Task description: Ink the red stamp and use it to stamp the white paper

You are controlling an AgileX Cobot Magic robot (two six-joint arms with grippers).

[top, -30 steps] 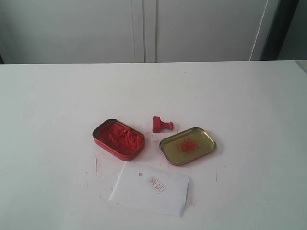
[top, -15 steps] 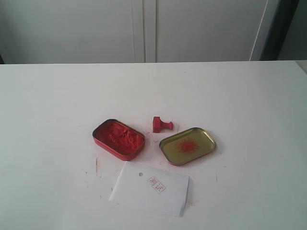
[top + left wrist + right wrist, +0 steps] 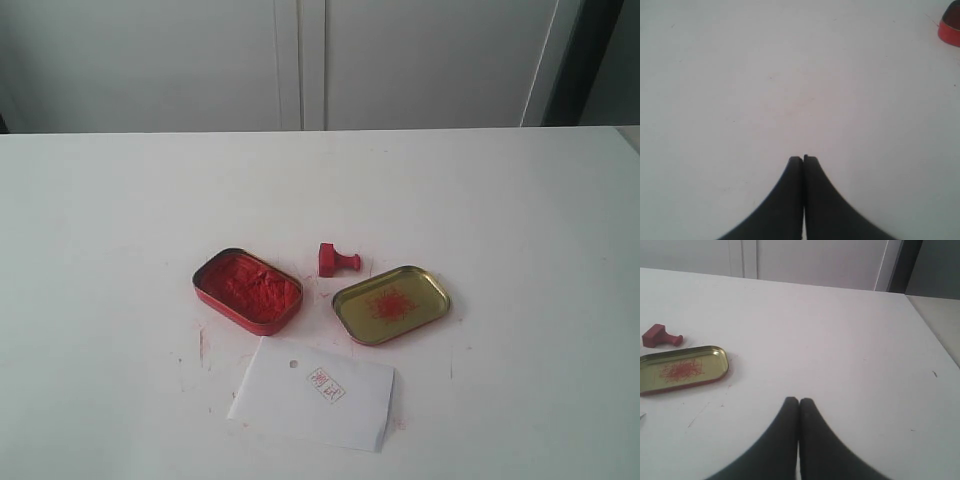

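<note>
The red stamp (image 3: pixel 336 260) lies on its side on the table between the two tins; the right wrist view also shows the red stamp (image 3: pixel 660 336). The white paper (image 3: pixel 313 392) lies nearer the front edge, with a punched hole and a small red imprint on it. Neither arm appears in the exterior view. My left gripper (image 3: pixel 803 159) is shut and empty over bare table. My right gripper (image 3: pixel 799 400) is also shut and empty, well away from the stamp.
A red tin of crumbly red paste (image 3: pixel 247 290) sits left of the stamp; one corner of that red tin (image 3: pixel 950 27) shows in the left wrist view. A gold tin lid (image 3: pixel 391 304) with red smears lies to the right, seen too as the gold lid (image 3: pixel 682 368). Red smudges mark the table.
</note>
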